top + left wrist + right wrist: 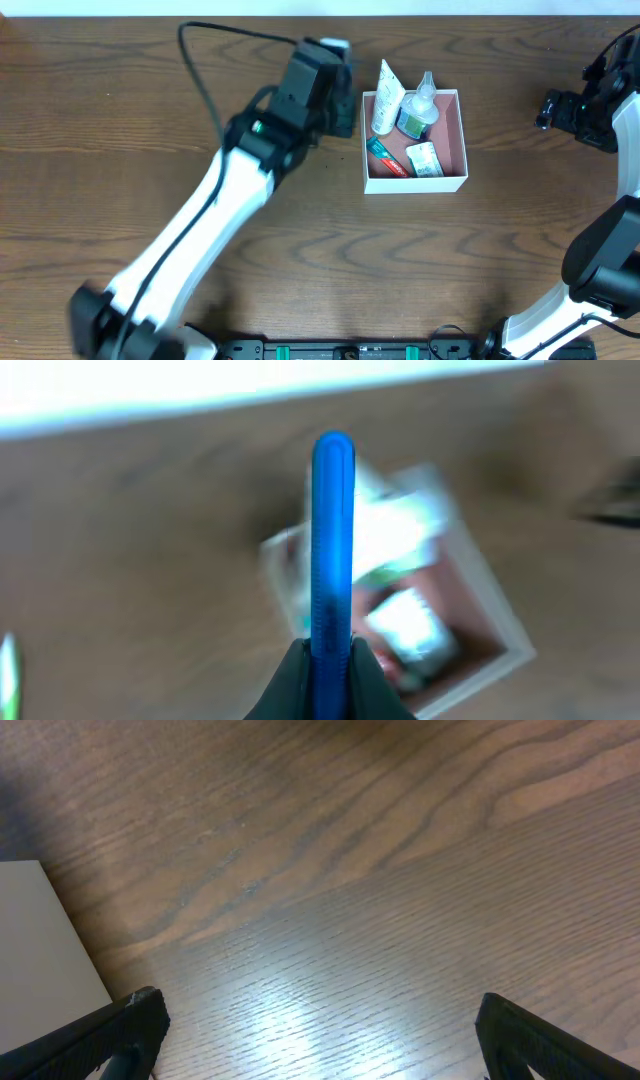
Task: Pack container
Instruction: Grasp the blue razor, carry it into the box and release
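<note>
The container point(455, 130), a shallow white-walled box with a pink inside, sits on the wooden table right of centre. It holds a white tube point(387, 97), a small clear bottle point(421, 100), a red and green tube point(388, 157) and a white packet point(424, 159). My left gripper point(331, 660) is shut on a slim blue stick-like item point(332, 540) that points forward; the left wrist view shows the container point(500, 630) blurred just beyond it. In the overhead view the left gripper point(340, 95) hangs just left of the container. My right gripper point(320, 1030) is open and empty over bare wood.
The right arm point(600, 105) is at the far right edge of the table. A black cable point(200, 60) loops from the left arm at the back. A pale flat surface point(40, 950) shows at the left of the right wrist view.
</note>
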Controlling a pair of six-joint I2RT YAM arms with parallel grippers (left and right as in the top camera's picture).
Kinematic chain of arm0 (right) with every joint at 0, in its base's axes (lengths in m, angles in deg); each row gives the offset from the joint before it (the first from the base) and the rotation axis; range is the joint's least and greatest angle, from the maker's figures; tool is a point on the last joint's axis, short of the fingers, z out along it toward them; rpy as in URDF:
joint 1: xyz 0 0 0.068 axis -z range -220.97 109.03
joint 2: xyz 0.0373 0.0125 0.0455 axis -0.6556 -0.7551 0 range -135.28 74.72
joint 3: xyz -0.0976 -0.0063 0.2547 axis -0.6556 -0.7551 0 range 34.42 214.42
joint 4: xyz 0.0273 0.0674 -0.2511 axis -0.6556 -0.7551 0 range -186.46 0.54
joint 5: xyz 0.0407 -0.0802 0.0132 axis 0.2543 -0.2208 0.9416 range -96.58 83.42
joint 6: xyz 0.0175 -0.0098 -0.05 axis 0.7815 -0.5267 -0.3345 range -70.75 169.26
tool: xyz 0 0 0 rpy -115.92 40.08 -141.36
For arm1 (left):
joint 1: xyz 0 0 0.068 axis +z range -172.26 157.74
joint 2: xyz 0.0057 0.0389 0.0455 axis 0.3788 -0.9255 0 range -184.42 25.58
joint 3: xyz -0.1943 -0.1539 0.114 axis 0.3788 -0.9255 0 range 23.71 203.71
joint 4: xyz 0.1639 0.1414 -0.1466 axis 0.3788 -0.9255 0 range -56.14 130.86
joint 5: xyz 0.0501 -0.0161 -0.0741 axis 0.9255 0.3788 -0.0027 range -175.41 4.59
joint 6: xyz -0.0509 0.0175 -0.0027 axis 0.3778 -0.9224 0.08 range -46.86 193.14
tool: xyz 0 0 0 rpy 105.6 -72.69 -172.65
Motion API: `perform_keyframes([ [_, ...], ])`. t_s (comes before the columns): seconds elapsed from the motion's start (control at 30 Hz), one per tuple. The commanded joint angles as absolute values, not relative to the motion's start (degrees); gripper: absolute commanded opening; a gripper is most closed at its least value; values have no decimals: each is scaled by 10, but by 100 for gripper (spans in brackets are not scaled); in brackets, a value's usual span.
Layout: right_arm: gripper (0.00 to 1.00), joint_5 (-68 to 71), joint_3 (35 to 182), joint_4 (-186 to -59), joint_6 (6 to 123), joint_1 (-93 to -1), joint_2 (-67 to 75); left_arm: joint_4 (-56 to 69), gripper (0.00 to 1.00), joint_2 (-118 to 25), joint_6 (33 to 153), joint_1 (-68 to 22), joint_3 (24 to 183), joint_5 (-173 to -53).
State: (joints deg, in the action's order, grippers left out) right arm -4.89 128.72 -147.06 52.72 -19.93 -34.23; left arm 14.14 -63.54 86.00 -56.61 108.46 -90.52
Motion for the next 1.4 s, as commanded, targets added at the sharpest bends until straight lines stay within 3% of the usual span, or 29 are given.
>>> perform_keyframes([
  [0.0,99,-48,1287,-1471,533,-196,-341,169,6,-618,737,-630,1085,-931],
  [0.2,99,-48,1287,-1471,533,-196,-341,229,7,-667,646,-699,1083,-887],
  [0.77,99,-48,1287,-1471,533,-196,-341,335,11,-866,622,-701,1083,-814],
  [0.93,99,-48,1287,-1471,533,-196,-341,326,33,-877,622,-701,1083,-811],
  [1.37,99,-48,1287,-1471,533,-196,-341,253,46,-798,629,-701,1083,-789],
])
